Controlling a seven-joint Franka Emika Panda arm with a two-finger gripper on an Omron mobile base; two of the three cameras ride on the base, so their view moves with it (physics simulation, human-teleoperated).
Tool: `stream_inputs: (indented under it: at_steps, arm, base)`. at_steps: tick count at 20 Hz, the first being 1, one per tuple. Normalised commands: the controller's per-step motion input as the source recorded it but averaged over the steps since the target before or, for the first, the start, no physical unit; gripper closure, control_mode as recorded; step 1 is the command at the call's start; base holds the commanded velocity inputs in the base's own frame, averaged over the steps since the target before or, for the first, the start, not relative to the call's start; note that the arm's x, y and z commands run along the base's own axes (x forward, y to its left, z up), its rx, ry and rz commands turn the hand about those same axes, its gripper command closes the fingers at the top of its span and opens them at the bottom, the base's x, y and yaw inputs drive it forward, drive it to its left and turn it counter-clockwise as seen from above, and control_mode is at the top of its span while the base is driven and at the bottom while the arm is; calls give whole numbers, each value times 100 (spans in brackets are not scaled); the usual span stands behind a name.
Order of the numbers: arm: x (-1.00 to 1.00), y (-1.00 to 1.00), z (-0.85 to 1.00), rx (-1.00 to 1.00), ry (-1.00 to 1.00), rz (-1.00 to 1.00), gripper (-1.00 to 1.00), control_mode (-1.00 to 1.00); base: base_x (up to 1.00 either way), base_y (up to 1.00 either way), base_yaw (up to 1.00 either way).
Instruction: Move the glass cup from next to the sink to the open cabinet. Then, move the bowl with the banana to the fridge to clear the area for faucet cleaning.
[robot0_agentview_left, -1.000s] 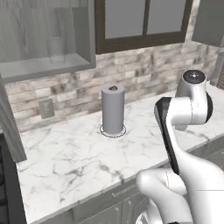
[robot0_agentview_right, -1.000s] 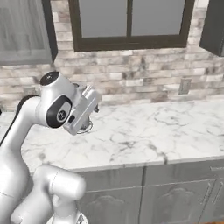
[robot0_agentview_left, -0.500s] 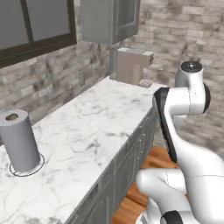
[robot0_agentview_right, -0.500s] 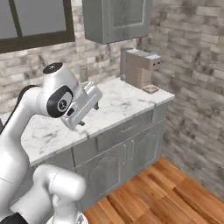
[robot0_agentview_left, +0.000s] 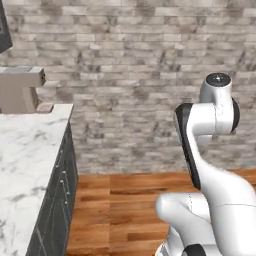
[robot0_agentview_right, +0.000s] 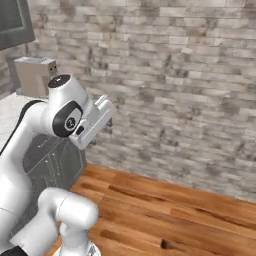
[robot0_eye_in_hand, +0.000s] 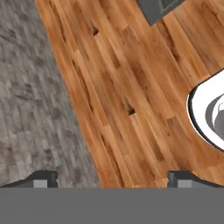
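A marble-topped table (robot0_agentview_left: 25, 165) runs along the left of the left base view, white with grey veins, and ends at a square corner; below it are dark grey cabinet fronts (robot0_agentview_left: 57, 200) with slim handles. At the far end of the table stands a beige boxy machine (robot0_agentview_left: 20, 90), seen again in the right base view (robot0_agentview_right: 34, 75) near the upper left, below a grey wall cabinet. A small brownish piece sticks out at its base, just beside it on the marble.

A wall of grey and brown brick (robot0_agentview_left: 130, 75) fills the back of both base views, unbroken across its width. At its foot lies a floor of orange-brown wooden planks (robot0_agentview_right: 170, 210), bare between the wall and the cabinets.

The white arm rises at the lower right of the left base view, its upper link bent over at a dark joint. In the right base view the hand points out and down toward the floor, away from the table. The jaws (robot0_eye_in_hand: 111, 178) stand wide apart with nothing between them, over floor planks where the boards meet the brick wall, well above the wood

The glass cup and the bowl with the banana cannot be placed from these views
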Motion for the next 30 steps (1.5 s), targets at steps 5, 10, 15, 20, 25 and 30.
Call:
stream_inputs:
  at_steps: [5,10,15,20,25,30]
  arm:
    - [0,0,0,0,0,0,-100,100]
    - [0,0,0,0,0,0,-100,100]
    - [0,0,0,0,0,0,-100,100]
    - [0,0,0,0,0,0,-100,100]
    - [0,0,0,0,0,0,-100,100]
    - [0,0,0,0,0,0,-100,100]
  base:
    - [0,-78,-87]
    - [0,-88,-85]
    - [0,-98,-83]
    - [-9,-83,-81]
    - [-38,-51,-79]
    - [-45,-54,-76]
